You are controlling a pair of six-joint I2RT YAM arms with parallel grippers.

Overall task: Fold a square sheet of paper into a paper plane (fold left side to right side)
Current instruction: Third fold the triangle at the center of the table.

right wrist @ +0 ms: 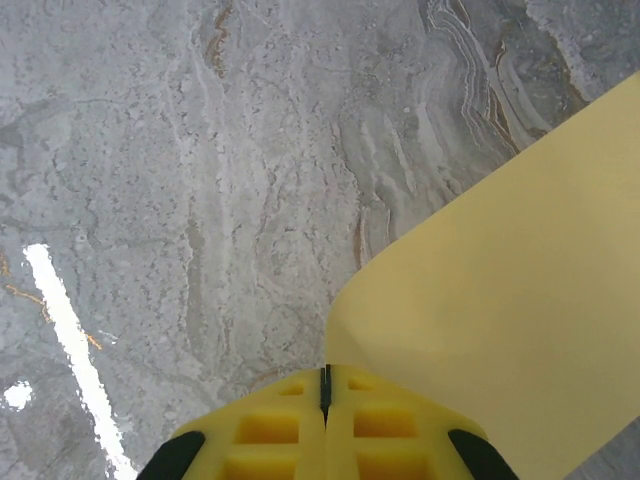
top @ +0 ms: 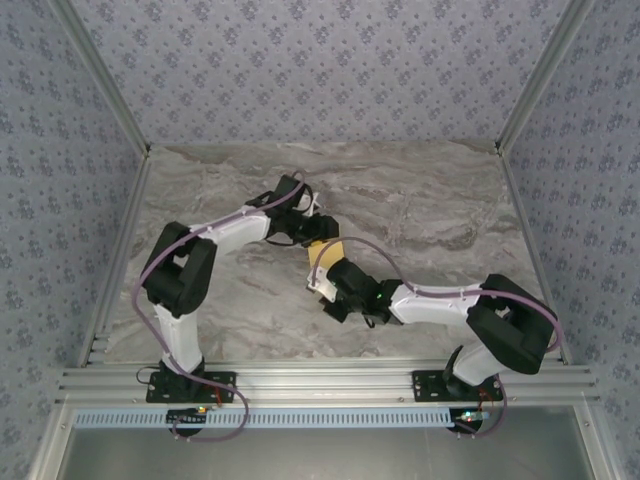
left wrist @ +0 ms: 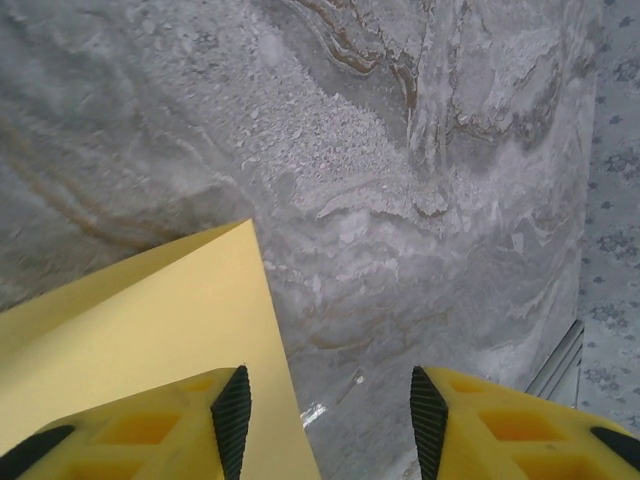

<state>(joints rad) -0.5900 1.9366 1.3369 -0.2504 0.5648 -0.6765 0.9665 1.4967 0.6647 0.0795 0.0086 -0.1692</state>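
Grey marbled table [top: 450, 220]: thin yellow-orange square sheet of paper [right wrist: 500, 300] mid-table between the arms, one side curled up. Looks like the right gripper [right wrist: 325, 388], jaws together, pinches its edge. The left gripper [left wrist: 330, 420] has jaws apart over the flat side, clamping nothing. Step: left-to-right fold. Next: carry pinched edge across, align, press crease.

Grey veined marble-look table [top: 420, 200], blue-grey floral-patterned walls [top: 320, 60], aluminium rails [top: 330, 380] along the near edge
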